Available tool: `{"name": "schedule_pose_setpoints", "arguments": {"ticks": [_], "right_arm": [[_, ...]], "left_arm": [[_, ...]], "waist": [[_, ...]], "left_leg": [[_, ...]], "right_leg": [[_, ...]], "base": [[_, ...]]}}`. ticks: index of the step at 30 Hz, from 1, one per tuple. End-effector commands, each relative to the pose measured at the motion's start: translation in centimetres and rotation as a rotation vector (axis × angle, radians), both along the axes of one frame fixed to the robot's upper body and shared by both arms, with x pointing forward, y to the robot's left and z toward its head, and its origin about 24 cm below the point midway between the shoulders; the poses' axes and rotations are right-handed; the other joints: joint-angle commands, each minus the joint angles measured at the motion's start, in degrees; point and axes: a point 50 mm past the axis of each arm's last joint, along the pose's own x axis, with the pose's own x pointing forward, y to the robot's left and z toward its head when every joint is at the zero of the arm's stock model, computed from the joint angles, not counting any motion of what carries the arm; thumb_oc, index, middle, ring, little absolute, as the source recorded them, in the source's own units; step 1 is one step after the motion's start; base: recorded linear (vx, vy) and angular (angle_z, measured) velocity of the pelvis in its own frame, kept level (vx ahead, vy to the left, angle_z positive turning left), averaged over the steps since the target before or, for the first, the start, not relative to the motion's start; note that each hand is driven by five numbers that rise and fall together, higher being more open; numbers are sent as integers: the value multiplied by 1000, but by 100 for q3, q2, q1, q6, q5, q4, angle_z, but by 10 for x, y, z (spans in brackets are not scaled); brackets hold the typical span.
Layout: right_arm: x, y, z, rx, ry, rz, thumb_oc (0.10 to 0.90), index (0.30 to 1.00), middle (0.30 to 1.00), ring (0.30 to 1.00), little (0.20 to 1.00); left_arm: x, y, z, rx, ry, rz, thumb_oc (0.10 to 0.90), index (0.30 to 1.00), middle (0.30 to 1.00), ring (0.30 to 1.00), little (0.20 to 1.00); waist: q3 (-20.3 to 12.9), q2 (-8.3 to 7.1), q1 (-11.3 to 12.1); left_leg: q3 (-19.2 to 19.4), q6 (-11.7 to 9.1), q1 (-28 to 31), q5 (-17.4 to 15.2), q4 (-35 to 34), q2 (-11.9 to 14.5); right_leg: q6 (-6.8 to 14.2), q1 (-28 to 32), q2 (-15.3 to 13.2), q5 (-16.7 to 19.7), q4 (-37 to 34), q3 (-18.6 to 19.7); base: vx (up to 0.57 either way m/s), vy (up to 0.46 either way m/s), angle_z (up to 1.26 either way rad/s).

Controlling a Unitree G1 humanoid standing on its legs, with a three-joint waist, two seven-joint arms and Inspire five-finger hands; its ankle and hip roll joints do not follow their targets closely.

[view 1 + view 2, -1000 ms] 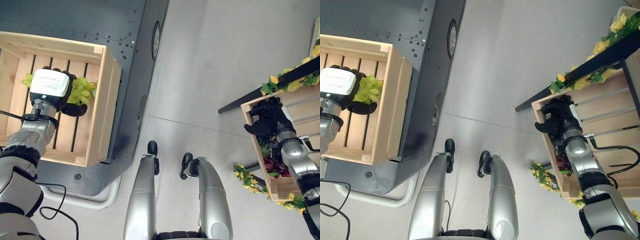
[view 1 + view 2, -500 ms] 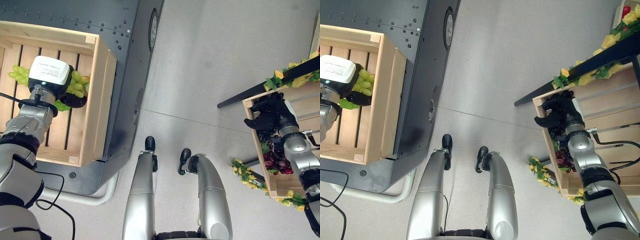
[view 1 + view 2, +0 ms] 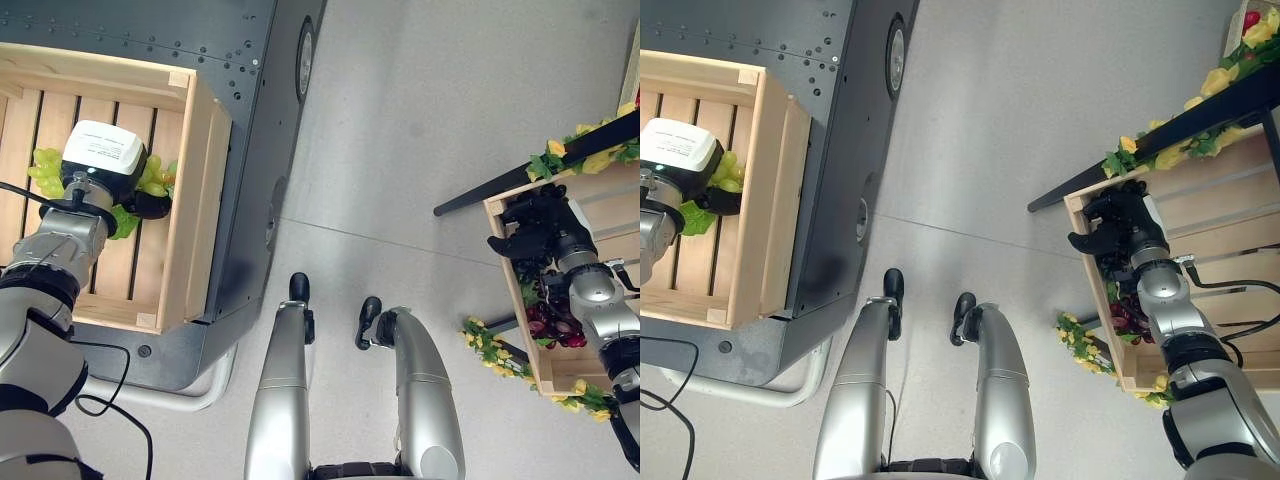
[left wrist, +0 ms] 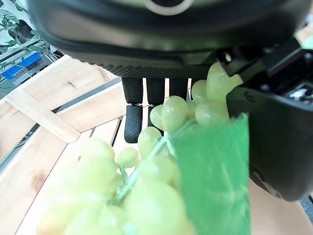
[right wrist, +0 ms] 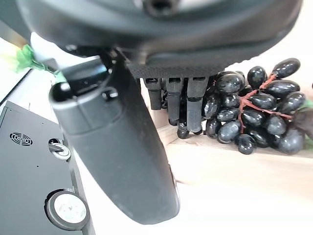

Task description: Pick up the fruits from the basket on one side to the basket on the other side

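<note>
Left robot hand [image 3: 95,165] has its fingers curled round the green grapes [image 4: 146,186], low inside the left crate [image 3: 195,200]. Grasping step; next, lift. Right robot hand [image 3: 540,232] hangs relaxed above the dark grapes [image 5: 259,122].

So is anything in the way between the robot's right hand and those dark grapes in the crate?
Nothing visible is. The right hand hangs over the near end of the wooden crate, with its fingers pointing down right beside the dark grapes, and only open air between them.
</note>
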Motion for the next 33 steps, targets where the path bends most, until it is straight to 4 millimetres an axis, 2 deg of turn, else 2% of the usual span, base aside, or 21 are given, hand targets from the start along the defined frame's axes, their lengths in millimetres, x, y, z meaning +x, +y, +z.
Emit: {"name": "schedule_pose_setpoints", "arguments": {"ticks": [1,7,9,10,13,14,15,16,17,18,22,28,33], "right_arm": [[9,28,28,5,-143,182,800,900,900,900,900],[5,29,19,18,-132,184,800,900,900,900,900],[3,33,12,31,-124,190,800,900,900,900,900],[3,34,11,32,-123,192,800,900,900,900,900],[1,45,2,57,-117,218,800,900,900,900,900],[1,45,2,58,-115,219,800,900,900,900,900],[0,49,0,68,-117,232,800,900,900,900,900],[0,50,-1,68,-117,234,800,900,900,900,900],[-2,55,-4,79,-116,245,800,900,900,900,900],[-4,57,-7,90,-116,251,800,900,900,900,900],[-9,66,-14,113,-111,278,800,900,900,900,900],[-15,84,-19,119,-93,375,800,900,900,900,900],[-21,94,-22,108,-84,411,800,900,900,900,900]], "left_arm": [[-19,29,42,25,-202,104,400,300,300,300,300],[-24,29,46,-151,-369,51,400,300,300,300,300],[-26,30,46,-333,-463,27,400,300,300,300,300],[-27,30,46,-346,-471,23,400,300,300,300,300],[-30,30,46,-585,-604,-21,400,300,300,300,300],[-30,30,46,-596,-613,-26,400,300,300,300,300],[-31,30,46,-711,-668,-53,400,300,300,300,300],[-32,30,46,-723,-670,-53,400,300,300,300,300],[-33,29,45,-876,-730,-90,400,300,300,300,300],[-35,32,39,-1009,-782,-92,400,300,300,300,300],[-43,39,17,-1287,-867,-105,400,300,300,300,300],[-51,42,-3,-1492,-947,-133,400,300,300,300,300],[-54,32,-9,-1523,-933,-230,400,300,300,300,300]], "waist": [[-78,130,158],[-78,186,184],[-78,182,210],[-78,182,208],[-78,148,234],[-78,147,232],[-78,129,239],[-78,130,235],[-78,120,243],[-78,120,246],[-78,110,255],[-357,129,182],[-670,187,151]], "left_leg": [[615,435,954,-681,-357,-211],[599,443,1118,-691,-394,-249],[580,447,1242,-694,-434,-267],[578,447,1255,-692,-442,-269],[549,455,1572,-685,-605,-293],[547,455,1589,-685,-613,-294],[537,462,1747,-690,-687,-305],[536,463,1764,-688,-697,-307],[522,473,1948,-705,-760,-327],[512,478,2117,-717,-816,-345],[455,490,2642,-741,-1044,-404],[422,475,3355,-659,-1633,-409],[357,435,3875,-521,-2226,-458]], "right_leg": [[78,574,195,808,-933,-15],[69,732,188,783,-967,11],[64,854,189,770,-1006,23],[64,866,190,770,-1012,25],[67,1156,213,767,-1159,65],[68,1172,214,767,-1168,68],[73,1318,229,770,-1254,96],[74,1335,231,772,-1266,98],[77,1503,231,762,-1328,112],[91,1662,222,761,-1394,124],[140,2156,217,790,-1668,187],[211,2786,228,871,-2221,290],[299,3279,259,1004,-2824,331]], "base": [[0,0,0],[-1,-6,0],[-3,-36,0],[4,-43,0],[8,-46,1],[2,-49,-1],[0,0,0],[6,-46,-1],[10,-36,0],[14,-43,0],[7,0,-1],[48,13,-3],[30,8,-5]]}}
